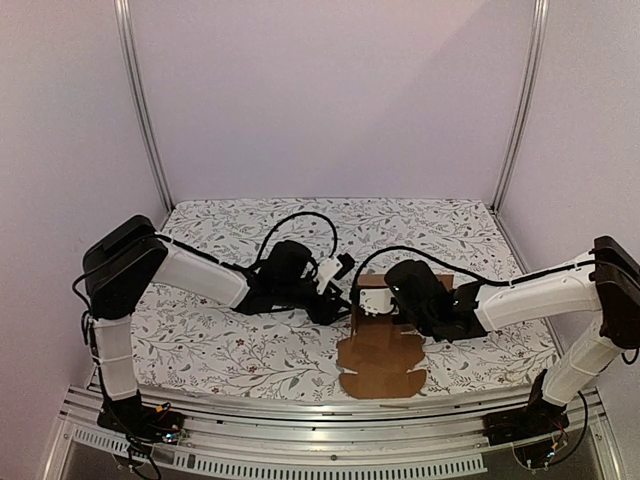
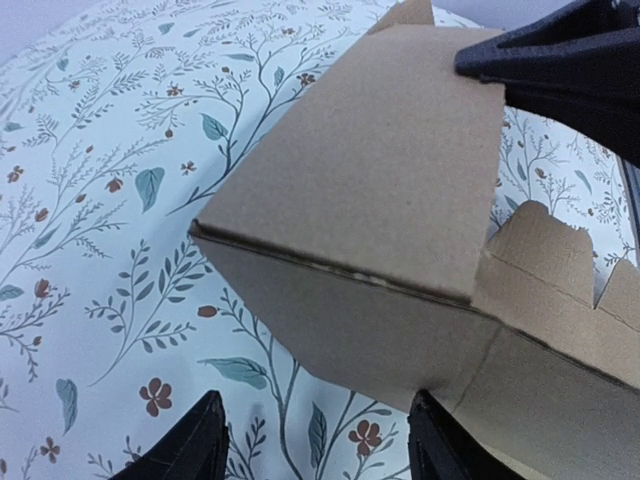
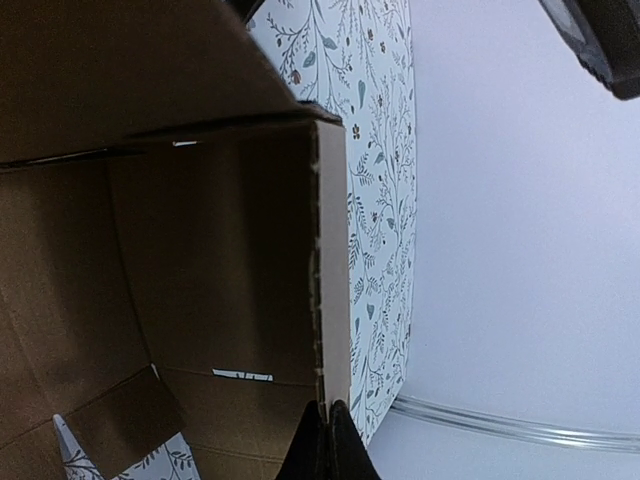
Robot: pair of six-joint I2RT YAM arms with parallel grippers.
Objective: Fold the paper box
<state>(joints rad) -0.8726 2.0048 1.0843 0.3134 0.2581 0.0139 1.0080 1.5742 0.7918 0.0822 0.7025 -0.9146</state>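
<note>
Between the 2 fingers of my left gripper [image 2: 318, 425] there is nothing: they stand wide, just short of the paper box [image 2: 350, 190], which rises straight ahead with a folded corner turned toward them. My right gripper [image 3: 328, 440] is on the box's far side from the left. Its fingers are pinched tight together, as far as I can tell on the bottom end of an upright wall's free edge, so I judge it is holding that wall up.

From above, the box is only part raised. 1 upright section stands between my 2 hands, and a flat scalloped flap [image 1: 380, 365] runs from it toward the table's near edge, lying on the floral cloth [image 2: 100, 200]. So the sheet's long axis runs away from the raised section toward me, not across from hand to hand.

My left hand is free and faces the box's left wall, so I reckon the next push or fold falls to it, pressing against the right hand's hold.
</note>
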